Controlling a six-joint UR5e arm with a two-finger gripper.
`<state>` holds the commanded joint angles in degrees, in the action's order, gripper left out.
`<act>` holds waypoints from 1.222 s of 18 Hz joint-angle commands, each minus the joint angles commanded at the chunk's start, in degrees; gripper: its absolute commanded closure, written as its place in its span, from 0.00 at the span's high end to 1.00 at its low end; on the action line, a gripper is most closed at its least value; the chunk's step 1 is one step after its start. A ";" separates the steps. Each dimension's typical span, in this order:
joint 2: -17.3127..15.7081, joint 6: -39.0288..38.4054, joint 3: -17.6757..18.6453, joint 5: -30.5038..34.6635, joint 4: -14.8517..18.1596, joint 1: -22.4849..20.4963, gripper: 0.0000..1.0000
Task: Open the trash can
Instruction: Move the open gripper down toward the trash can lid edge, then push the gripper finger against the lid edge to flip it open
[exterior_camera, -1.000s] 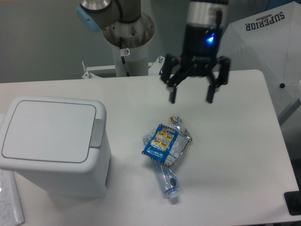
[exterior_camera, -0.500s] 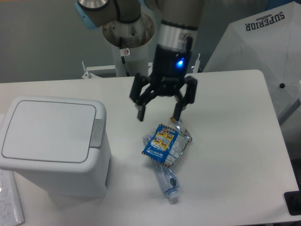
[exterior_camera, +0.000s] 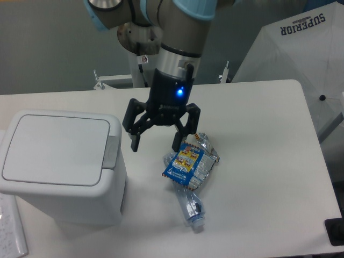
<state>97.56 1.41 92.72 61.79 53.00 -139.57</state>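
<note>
On the left side of the table (exterior_camera: 258,177) stands the trash can (exterior_camera: 59,166), lid flat and closed, its grey push-button tab (exterior_camera: 111,151) on the right rim. Gripper (exterior_camera: 156,144) hangs between the bin and a crumpled blue snack wrapper (exterior_camera: 185,164) lying over a crushed plastic bottle (exterior_camera: 192,207); jaws spread wide, holding nothing. Recommendation: carry one fingertip directly above the tab, well clear of the wrapper, then press straight down on the tab's centre. An off-centre press onto the lid would likely fail to release the latch.
</note>
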 joint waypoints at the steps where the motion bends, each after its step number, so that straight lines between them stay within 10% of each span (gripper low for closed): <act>1: 0.00 0.09 0.09 0.00 0.00 0.18 1.00; 22: 1.76 0.18 0.27 0.09 -1.67 1.85 1.00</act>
<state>99.32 1.58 92.99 61.87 51.33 -137.72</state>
